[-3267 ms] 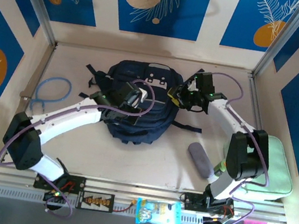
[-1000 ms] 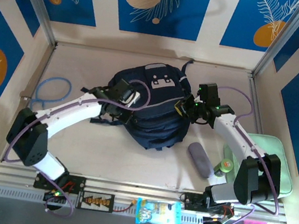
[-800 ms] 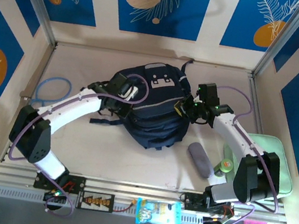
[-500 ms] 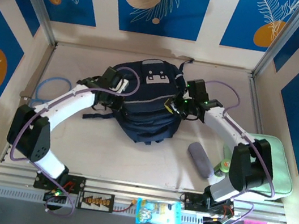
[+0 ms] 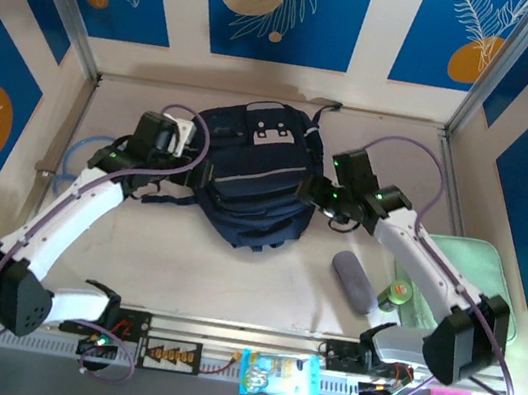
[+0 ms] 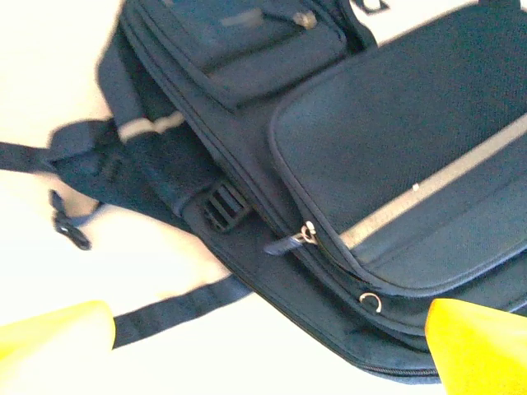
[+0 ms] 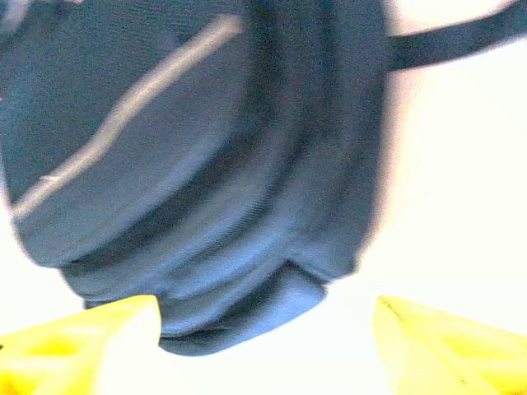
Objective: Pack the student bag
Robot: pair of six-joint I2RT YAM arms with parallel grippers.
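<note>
The student bag (image 5: 255, 191), dark navy with a grey-white patch (image 5: 272, 138) at its far end and a grey stripe, lies flat in the middle of the table. My left gripper (image 5: 196, 154) is at the bag's left side. In the left wrist view this gripper (image 6: 263, 350) is open, with its yellow fingertips (image 6: 53, 333) wide apart over the bag (image 6: 395, 140) edge, a zipper pull (image 6: 298, 237) and a loose black strap (image 6: 173, 309). My right gripper (image 5: 313, 194) is at the bag's right side. In the right wrist view it (image 7: 263, 350) is open, with the bag's (image 7: 206, 164) rounded corner between its tips.
A blue cable loop (image 5: 83, 155) lies at the left, partly under the left arm. A grey pouch (image 5: 356, 282), a green bottle (image 5: 397, 293) and the mint-green zip case (image 5: 473, 283) sit at the right. A snack packet (image 5: 280, 375) rests on the front rail.
The bag lies about where it did, its patch still at the far end. My left gripper has drawn outward from on top of it to its left side, the left arm swinging well left.
</note>
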